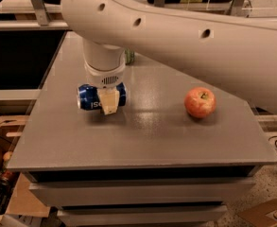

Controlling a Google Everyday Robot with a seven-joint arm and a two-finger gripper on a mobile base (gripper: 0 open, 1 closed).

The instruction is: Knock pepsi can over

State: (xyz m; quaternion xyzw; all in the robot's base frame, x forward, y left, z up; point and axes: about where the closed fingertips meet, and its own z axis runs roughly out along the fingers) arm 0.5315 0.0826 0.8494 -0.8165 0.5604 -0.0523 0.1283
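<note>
The pepsi can (91,97) is dark blue with white lettering and lies on its side on the left part of the grey table (142,136). My gripper (108,101) hangs straight down from the white arm and is right at the can, its cream tip in front of the can's right half. The can's right end shows past the gripper.
A red apple (200,102) sits on the right part of the table. A green-and-silver can (129,56) stands at the back, mostly hidden by the arm. The arm's large white link (199,41) spans the upper right. Cardboard boxes lie on the floor at left.
</note>
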